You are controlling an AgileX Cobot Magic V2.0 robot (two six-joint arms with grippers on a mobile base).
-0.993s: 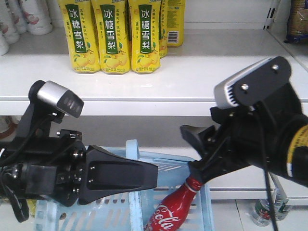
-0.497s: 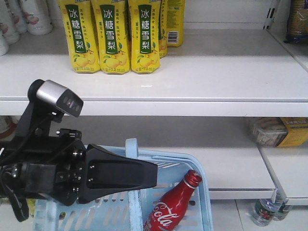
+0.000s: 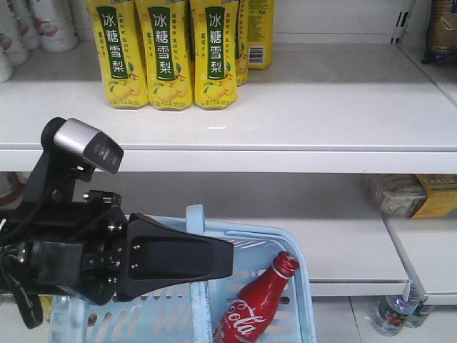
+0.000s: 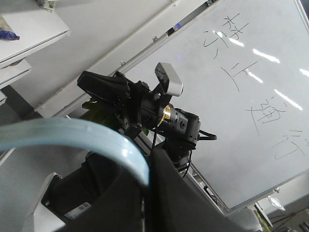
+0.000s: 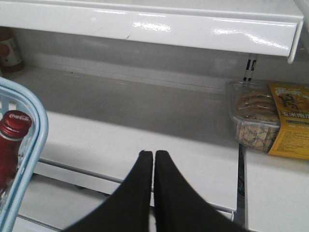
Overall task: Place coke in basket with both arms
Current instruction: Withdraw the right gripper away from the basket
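Withdrawn now with fingers (image 5: pixel 153 164) pressed together, the right gripper (image 5: pixel 153 155) is seen empty because the coke (image 3: pixel 255 307) is left leaning inside the basket (image 3: pixel 303 300), whose handle (image 4: pixel 96 140) is clamped by the left gripper (image 3: pixel 214 259).

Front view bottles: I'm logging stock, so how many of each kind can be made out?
Yellow pear-drink bottles: at least 5
Red coke in the basket: 1
White bottles, upper left, cropped: at least 2
Clear bottle, lower right: at least 1
Total: at least 9

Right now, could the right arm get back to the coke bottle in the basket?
Probably yes. The right gripper, fingers together, sits beside the basket, and the coke leans there with its cap exposed and only the basket's rim between them.
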